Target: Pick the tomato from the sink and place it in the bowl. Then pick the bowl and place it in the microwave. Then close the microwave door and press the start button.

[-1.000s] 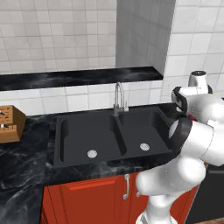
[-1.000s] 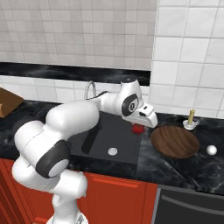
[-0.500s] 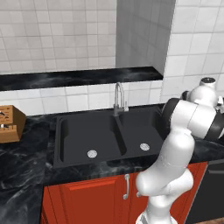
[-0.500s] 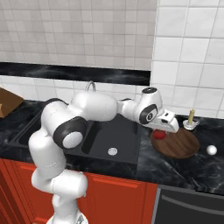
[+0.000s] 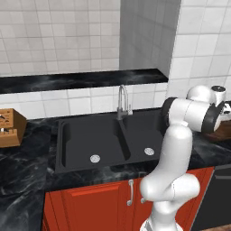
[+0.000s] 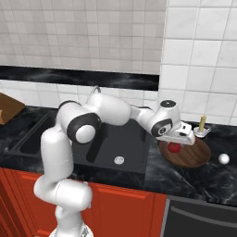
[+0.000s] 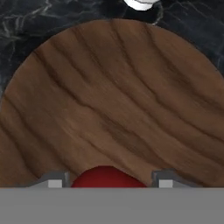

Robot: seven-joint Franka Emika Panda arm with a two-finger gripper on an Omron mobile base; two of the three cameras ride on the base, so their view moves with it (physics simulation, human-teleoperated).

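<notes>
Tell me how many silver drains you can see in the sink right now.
2: one drain in the left basin of the sink, the other drain in the right basin, beside the arm. None looks hidden.

White tile wall point(image 5: 54, 36), red cabinets point(image 5: 90, 203)

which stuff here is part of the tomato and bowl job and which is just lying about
Part of the job:
- tomato, between the tool's fingers, over the bowl
- bowl, on the counter right of the sink
- sink, both basins bare apart from the drains

Just lying about:
- knife block, far left on the counter
- small white ball, right of the bowl
- candle holder, behind the bowl
</notes>
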